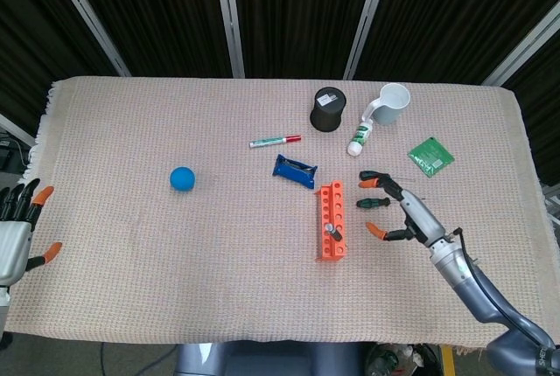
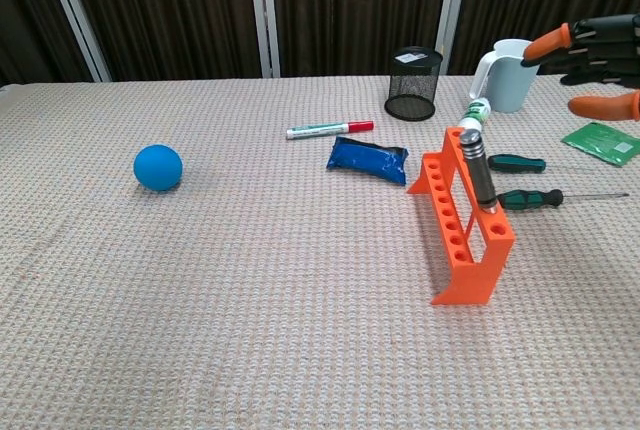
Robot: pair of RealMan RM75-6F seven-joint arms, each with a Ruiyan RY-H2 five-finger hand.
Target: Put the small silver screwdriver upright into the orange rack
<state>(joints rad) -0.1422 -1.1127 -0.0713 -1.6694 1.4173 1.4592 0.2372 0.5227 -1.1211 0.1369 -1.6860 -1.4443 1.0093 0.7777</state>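
Observation:
The orange rack (image 1: 331,220) lies right of the table's middle and shows again in the chest view (image 2: 462,225). The small silver screwdriver (image 2: 478,170) stands in one of the rack's near holes, leaning slightly, its metal top (image 1: 332,230) visible from above. My right hand (image 1: 398,210) hovers just right of the rack with fingers spread, holding nothing and clear of the screwdriver; in the chest view the right hand (image 2: 592,50) sits at the upper right edge. My left hand (image 1: 19,227) is open beyond the table's left edge.
A green-handled screwdriver (image 2: 530,198) lies right of the rack. Behind it are a blue packet (image 1: 295,170), a marker (image 1: 275,141), a black mesh cup (image 1: 327,108), a white mug (image 1: 391,102) and a green packet (image 1: 430,156). At the left sits a blue ball (image 1: 182,178).

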